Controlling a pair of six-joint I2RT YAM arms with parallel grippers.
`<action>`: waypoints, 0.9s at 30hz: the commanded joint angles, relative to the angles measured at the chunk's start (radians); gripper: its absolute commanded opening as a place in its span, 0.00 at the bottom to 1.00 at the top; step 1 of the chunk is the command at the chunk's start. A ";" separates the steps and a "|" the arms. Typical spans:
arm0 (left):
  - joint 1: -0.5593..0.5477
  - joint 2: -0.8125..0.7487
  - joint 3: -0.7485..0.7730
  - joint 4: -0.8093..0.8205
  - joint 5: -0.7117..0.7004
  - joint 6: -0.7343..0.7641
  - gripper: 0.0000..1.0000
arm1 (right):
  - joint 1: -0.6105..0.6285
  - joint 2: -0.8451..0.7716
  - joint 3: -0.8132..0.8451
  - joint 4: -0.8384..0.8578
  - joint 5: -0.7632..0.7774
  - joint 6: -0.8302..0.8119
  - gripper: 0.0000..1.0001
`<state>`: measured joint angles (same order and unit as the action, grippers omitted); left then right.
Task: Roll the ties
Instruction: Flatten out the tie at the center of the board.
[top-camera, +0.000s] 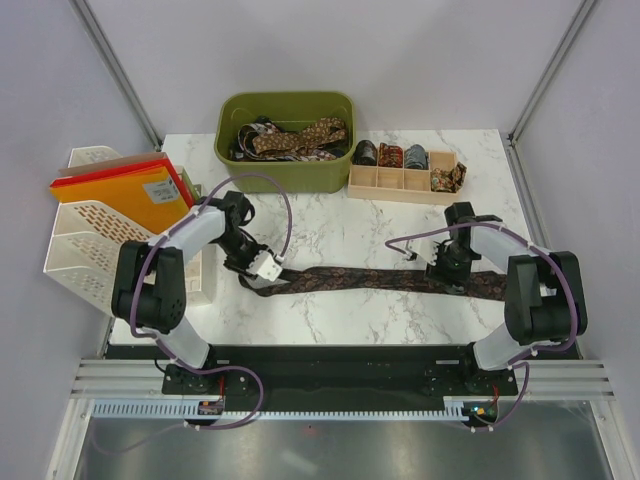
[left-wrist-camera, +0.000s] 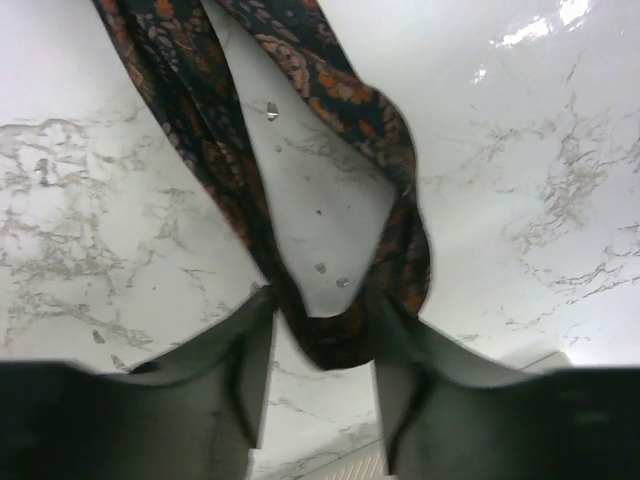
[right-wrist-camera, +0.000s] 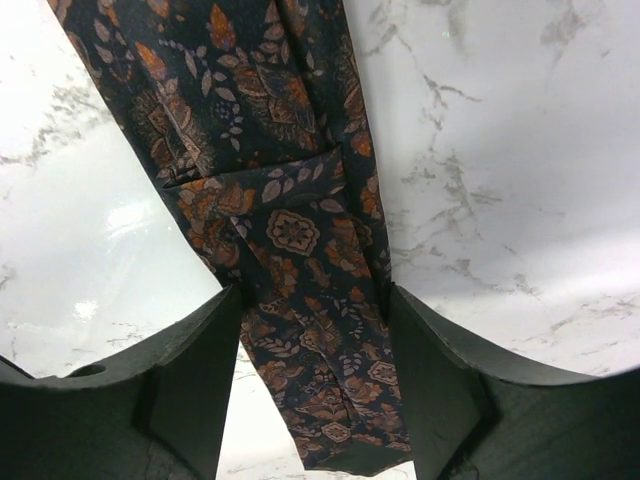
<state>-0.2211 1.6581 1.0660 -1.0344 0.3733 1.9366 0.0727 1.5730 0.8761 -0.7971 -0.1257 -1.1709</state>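
Observation:
A dark brown tie (top-camera: 370, 279) with an orange print lies flat across the marble table, running left to right. My left gripper (top-camera: 265, 268) is over its narrow left end. In the left wrist view that end of the tie (left-wrist-camera: 390, 130) is folded back into a loop, and the fold sits between the tips of the left gripper (left-wrist-camera: 322, 300), whose jaws stand apart. My right gripper (top-camera: 447, 268) is over the wide end. In the right wrist view the tie (right-wrist-camera: 270, 120) lies flat and unbunched between the spread fingers of the right gripper (right-wrist-camera: 313, 295).
At the back stands a green bin (top-camera: 230, 150) holding several loose ties. Right of it is a wooden divided tray (top-camera: 402, 186) with rolled ties (top-camera: 390, 155) in it. A white rack (top-camera: 90, 235) with orange folders (top-camera: 125, 190) is at the left.

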 joint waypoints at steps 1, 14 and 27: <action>-0.003 0.022 0.103 -0.090 0.071 -0.134 0.39 | -0.027 0.019 0.003 0.010 0.031 -0.042 0.65; 0.051 -0.084 0.099 -0.126 0.249 -0.392 1.00 | -0.068 -0.033 0.073 -0.103 -0.077 -0.085 0.59; -0.011 -0.135 -0.123 0.118 0.089 -0.192 1.00 | -0.128 -0.091 0.130 -0.198 -0.080 -0.124 0.72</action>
<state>-0.2096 1.5101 0.9684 -1.0298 0.5182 1.6451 0.0017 1.4975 0.9791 -0.9554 -0.2096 -1.2449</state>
